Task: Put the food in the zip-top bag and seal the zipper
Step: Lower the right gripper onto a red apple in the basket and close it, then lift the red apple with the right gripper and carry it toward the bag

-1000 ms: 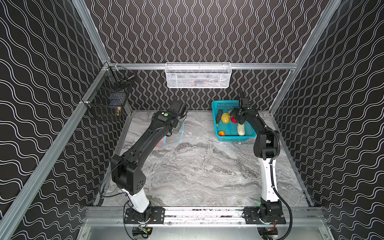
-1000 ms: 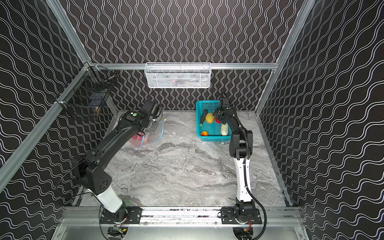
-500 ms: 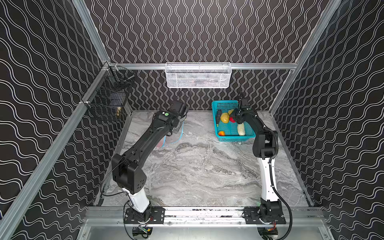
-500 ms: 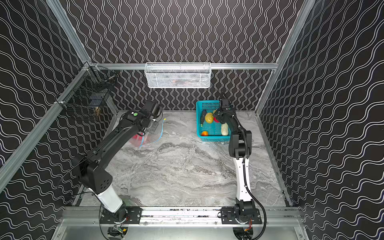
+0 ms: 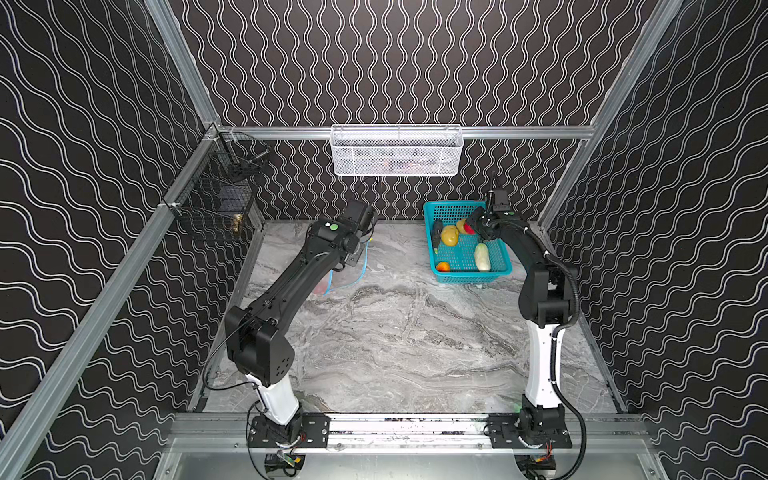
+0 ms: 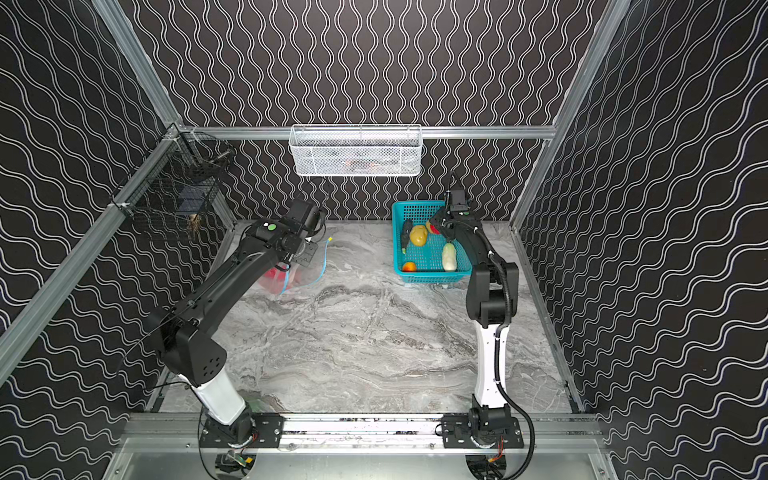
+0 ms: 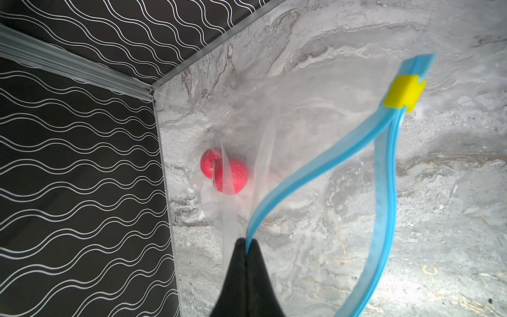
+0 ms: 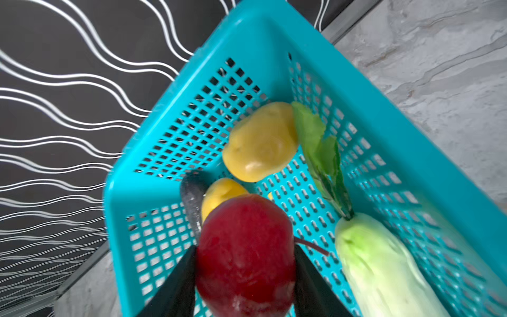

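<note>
Right now the right pincer (image 8: 245, 251) is closed about halfway on a red beetroot (image 8: 242, 219), one jaw on each flank. In a top view this grip (image 5: 473, 226) sits at the upper right of the teal basket (image 5: 469, 276), right of the frame's centre. Close around it lie two potatoes (image 8: 260, 142), one partly hidden behind the beetroot, a dark cucumber (image 8: 192, 197) and a white-green radish (image 8: 384, 263). A small orange piece (image 5: 443, 266) rests at the basket's lower left corner.

Across the counter (image 5: 395, 332), well apart from the basket, the left pincer (image 7: 247, 243) is shut tight on one lip of the blue zipper (image 7: 315, 162). That lip is raised, so the mouth of the zip-top bag (image 7: 315, 123) gapes. The yellow slider (image 7: 403, 93) sits at the strip's end. Two tomatoes (image 7: 231, 177) already lie inside. In both top views the bag (image 6: 299, 270) lies left of centre, under the left arm's wrist.

The step in hand looks like carrying this beetroot over. It is best lifted straight up until it clears the basket wall and the neighbouring potato, then moved leftward. It should come down between the two blue lips, away from the slider end, and be lowered into the mouth before the jaws part. The left arm should hold its lip high and steady, since the thin film could sag shut.
</note>
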Motion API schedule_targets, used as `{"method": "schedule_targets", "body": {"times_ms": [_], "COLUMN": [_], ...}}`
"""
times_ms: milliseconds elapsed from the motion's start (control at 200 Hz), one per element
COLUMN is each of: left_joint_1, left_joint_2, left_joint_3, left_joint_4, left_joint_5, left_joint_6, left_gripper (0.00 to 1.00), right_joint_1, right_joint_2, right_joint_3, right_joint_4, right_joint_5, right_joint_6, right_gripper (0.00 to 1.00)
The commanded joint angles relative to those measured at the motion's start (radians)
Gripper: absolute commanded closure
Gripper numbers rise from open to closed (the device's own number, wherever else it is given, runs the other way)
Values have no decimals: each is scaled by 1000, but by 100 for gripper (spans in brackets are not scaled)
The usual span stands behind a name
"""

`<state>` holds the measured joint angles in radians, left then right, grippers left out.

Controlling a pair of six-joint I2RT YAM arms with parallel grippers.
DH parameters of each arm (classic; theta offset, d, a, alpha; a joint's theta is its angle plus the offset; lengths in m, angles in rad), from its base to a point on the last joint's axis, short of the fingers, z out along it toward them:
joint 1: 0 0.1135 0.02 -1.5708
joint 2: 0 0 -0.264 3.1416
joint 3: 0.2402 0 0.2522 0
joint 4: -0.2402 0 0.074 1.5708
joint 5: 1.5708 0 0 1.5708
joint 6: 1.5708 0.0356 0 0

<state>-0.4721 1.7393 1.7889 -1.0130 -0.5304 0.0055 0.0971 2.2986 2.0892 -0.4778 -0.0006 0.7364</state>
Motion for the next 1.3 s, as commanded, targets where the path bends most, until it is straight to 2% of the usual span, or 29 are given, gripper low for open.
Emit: {"method": "schedule_targets", "body": {"times_ms": [0, 55, 180, 460, 581, 681, 906, 1291], "left_joint_1": [0, 0, 1, 0, 1, 1, 1, 1], "left_joint_2": [-15, -18, -14, -32, -38, -44, -49, -34], "left_joint_3": [6, 13, 14, -3, -3, -6, -8, -11], "left_joint_4": [5, -1, -2, 7, 8, 9, 9, 12], "left_joint_5": [0, 0, 1, 48, 69, 93, 58, 54], "left_joint_6": [-4, -1, -2, -8, -15, -20, -22, -31], "left_gripper": [100, 100, 100, 100, 100, 100, 100, 100], "right_joint_1": [1, 1, 0, 1, 1, 9, 9, 21], "right_joint_2": [-35, -65, -168, -261, -302, -356, -394, -486], "right_joint_3": [-19, -45, -215, -358, -401, -446, -489, -599], "right_joint_4": [37, 28, 148, 189, 194, 209, 216, 337], "right_joint_5": [-29, -24, -43, -105, -119, -74, -100, -237], "right_joint_6": [27, 41, 66, 106, 112, 98, 90, 105], "right_gripper": [48, 50, 49, 49, 50, 50, 49, 49]}}
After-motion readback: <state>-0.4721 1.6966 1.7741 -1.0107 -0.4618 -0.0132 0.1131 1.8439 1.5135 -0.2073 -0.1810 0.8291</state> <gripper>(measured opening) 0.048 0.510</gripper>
